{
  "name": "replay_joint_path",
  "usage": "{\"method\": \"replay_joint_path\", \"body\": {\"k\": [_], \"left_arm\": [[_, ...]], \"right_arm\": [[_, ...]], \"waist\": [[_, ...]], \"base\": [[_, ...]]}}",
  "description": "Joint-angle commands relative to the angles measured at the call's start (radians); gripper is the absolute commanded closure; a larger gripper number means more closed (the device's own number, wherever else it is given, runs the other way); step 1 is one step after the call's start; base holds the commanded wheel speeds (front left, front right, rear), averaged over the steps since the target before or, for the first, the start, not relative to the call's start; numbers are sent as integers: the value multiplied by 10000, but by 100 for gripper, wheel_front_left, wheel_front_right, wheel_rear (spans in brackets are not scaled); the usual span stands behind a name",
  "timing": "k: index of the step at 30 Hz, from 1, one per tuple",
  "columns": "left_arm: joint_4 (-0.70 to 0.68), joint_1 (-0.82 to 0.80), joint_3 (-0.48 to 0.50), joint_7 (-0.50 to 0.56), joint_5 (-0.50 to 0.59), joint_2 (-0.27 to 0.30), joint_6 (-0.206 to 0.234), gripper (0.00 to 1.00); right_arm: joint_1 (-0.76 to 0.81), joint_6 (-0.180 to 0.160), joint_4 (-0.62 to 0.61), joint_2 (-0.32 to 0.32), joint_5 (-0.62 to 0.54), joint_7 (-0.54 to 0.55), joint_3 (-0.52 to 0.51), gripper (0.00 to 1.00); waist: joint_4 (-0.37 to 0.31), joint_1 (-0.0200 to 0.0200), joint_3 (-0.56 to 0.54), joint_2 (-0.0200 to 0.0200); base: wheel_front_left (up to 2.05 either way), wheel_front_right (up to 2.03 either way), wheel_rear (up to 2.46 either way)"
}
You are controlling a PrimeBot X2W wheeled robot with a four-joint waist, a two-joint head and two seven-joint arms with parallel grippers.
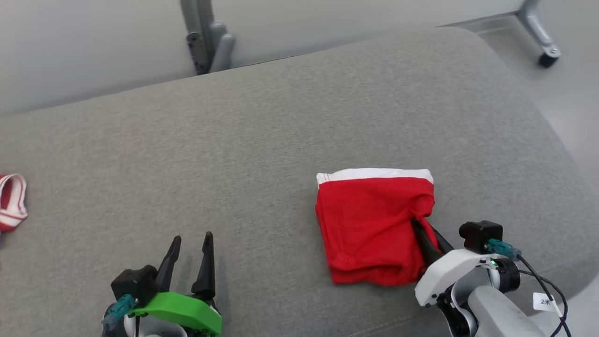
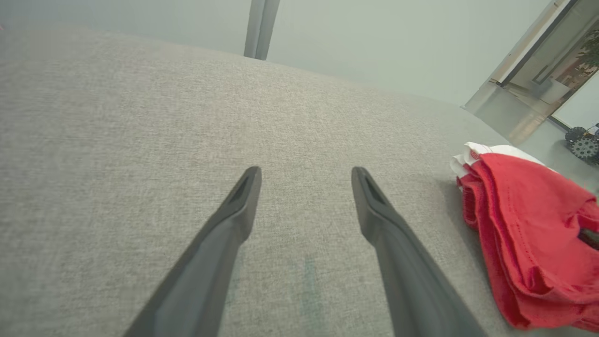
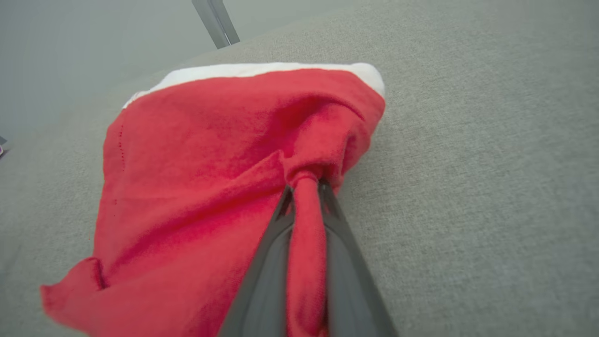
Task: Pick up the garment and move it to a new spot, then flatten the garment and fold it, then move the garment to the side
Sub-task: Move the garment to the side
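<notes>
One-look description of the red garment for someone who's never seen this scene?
Start from the wide grey cushion; on its right half, near the front edge, lies the folded garment. The right gripper is pinched shut on its right edge. It is solid red with one white band along the far edge, unlike the red-and-white striped cloth at the cushion's far left.

Red garment (image 1: 369,224) with white edge, grey cushion (image 1: 234,154), red-and-white striped cloth (image 1: 11,201)
</notes>
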Motion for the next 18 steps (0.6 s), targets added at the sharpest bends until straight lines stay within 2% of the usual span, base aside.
{"method": "replay_joint_path", "body": {"k": [1,8,13,18], "left_arm": [[-34,-155,-29,-2,129,48,-22,0],[-2,-637,-320,-2,449,59,-20,0],[-24,-1035,-397,-2,903,56,-21,0],[-154,-1457,-228,-2,1485,75,-21,0]], "right_arm": [[13,-15,-48,-83,82,-2,37,100],[-582,-11,-148,-258,440,-2,360,100],[-1655,-13,31,-711,494,-2,391,100],[-3100,-15,771,-1466,330,-2,322,100]], "waist": [[-1417,0,-221,0],[-958,0,659,0],[-192,0,1617,0],[571,0,2464,0]], "base": [[0,0,0],[0,0,0],[0,0,0],[0,0,0]]}}
